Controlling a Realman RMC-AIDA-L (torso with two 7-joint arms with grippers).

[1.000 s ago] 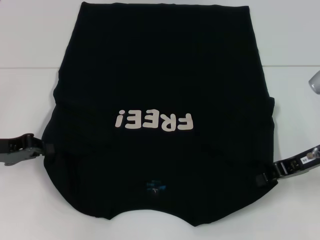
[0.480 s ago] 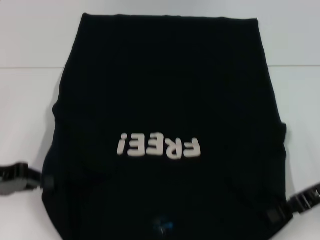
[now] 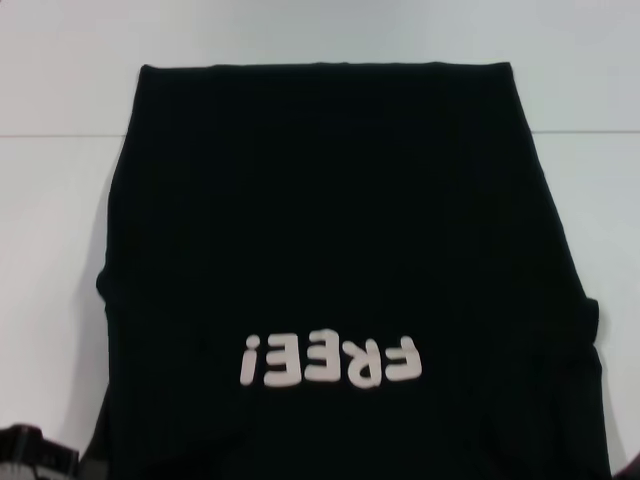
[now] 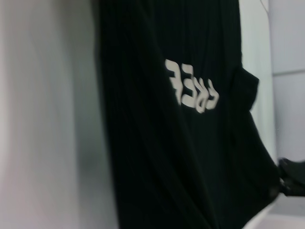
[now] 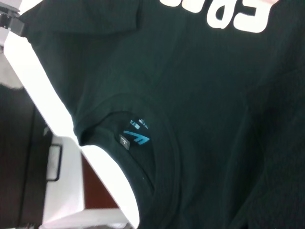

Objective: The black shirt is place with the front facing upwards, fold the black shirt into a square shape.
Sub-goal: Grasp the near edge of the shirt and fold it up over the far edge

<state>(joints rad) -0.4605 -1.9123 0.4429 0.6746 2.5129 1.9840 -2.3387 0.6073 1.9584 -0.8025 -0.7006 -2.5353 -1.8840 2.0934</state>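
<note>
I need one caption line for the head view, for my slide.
Black shirt lying front up on the white table, "FREE!" print near the robot; left gripper at its near left corner.

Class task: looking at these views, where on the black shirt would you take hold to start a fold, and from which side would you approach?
Probably at the two shoulder corners beside the collar, one from each side. The black shirt lies with its collar end toward the robot and its hem far away, so the near corners are closest. The left hand sits at the near left edge.
</note>
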